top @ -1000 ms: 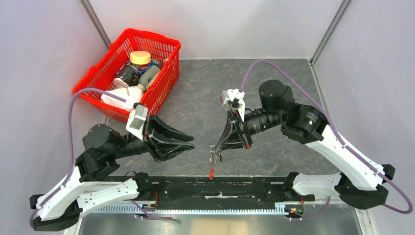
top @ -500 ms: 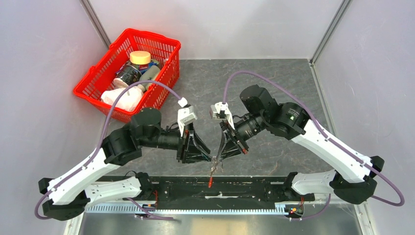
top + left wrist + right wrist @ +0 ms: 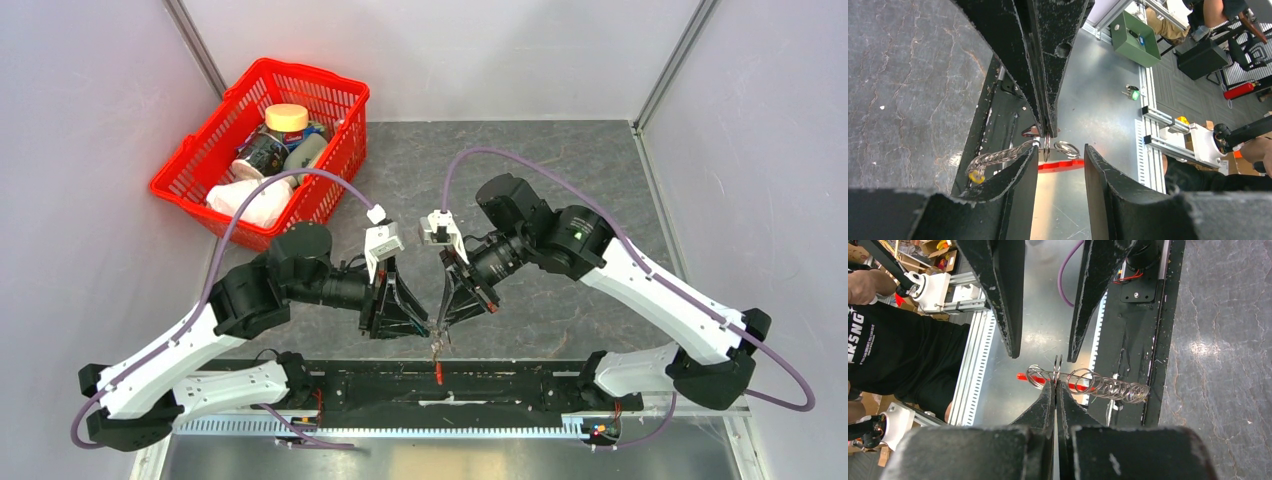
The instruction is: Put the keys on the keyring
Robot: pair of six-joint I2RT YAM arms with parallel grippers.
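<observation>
Low in the middle of the top view, the right fingers [image 3: 1054, 390] pinch the keyring [image 3: 1056, 365] at the table [image 3: 570, 190] edge, the left fingers [image 3: 1015, 172] open and empty around it, probably preparing threading; next the left fingers close on it.

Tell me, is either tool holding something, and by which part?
The right tool pinches the keyring by the rim of its wire ring, red strap hanging below. The left tool is open, holding nothing.

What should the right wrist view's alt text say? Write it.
The right gripper, jaws shut, pinches a thin metal keyring; the left gripper faces it, jaws open. A wire coil and red strap stretch sideways beside it.
</observation>
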